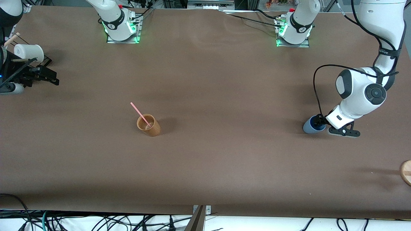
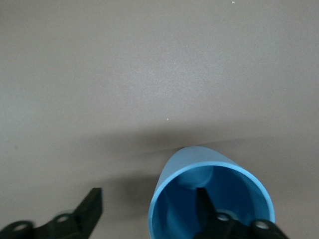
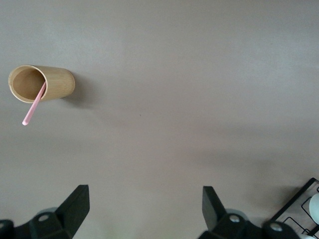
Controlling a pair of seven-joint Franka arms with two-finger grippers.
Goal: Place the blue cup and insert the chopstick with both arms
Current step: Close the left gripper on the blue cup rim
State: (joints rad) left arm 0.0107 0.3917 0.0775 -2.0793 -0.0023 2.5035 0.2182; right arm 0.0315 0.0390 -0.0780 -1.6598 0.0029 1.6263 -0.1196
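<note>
The blue cup point(image 1: 311, 126) sits on the table toward the left arm's end; the left wrist view shows its open mouth point(image 2: 174, 199). My left gripper point(image 1: 319, 122) point(image 2: 148, 199) is open at the cup. One finger is inside the cup and the other is outside, with the wall between them. The pink chopstick point(image 1: 140, 114) point(image 3: 34, 107) leans in the tan cup point(image 1: 149, 125) point(image 3: 42, 83) near the middle of the table. My right gripper point(image 1: 48, 77) point(image 3: 144, 196) is open and empty, waiting at the right arm's end of the table.
A white cup point(image 1: 29, 52) and a pale wooden stick point(image 1: 11, 40) sit at a black wire rack point(image 3: 304, 209) beside my right gripper. A round tan wooden thing point(image 1: 406, 171) shows at the table's edge at the left arm's end, nearer the front camera.
</note>
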